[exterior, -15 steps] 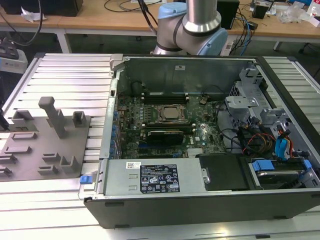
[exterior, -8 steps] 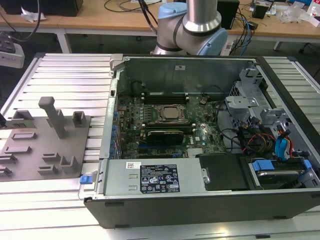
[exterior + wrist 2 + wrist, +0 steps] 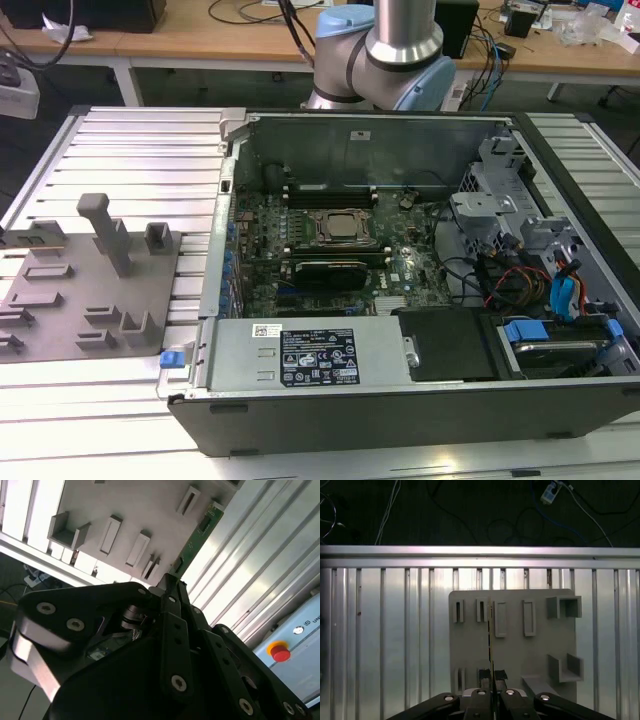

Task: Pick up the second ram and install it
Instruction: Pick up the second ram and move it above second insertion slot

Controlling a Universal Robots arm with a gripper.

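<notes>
My gripper [image 3: 171, 582] is shut on the second ram [image 3: 196, 539], a thin green board that sticks out past the black fingertips. In the first wrist view the ram [image 3: 490, 635] appears edge-on as a narrow line running out from the gripper [image 3: 492, 676]. It hangs over the grey fixture plate [image 3: 512, 650] with its slotted holders. In the exterior view the same plate [image 3: 90, 290] lies on the ribbed aluminium table at that view's left. The open computer case [image 3: 400, 270] holds the green motherboard [image 3: 330, 245], with black memory slots [image 3: 330, 188] beside the processor socket [image 3: 338, 226].
A tall grey post [image 3: 103, 230] stands on the fixture plate. The arm's base [image 3: 385, 55] rises behind the case. Drive bays and cables [image 3: 540, 280] fill the case toward the exterior view's right. A red button [image 3: 280, 652] sits on a box beside the ribbed table.
</notes>
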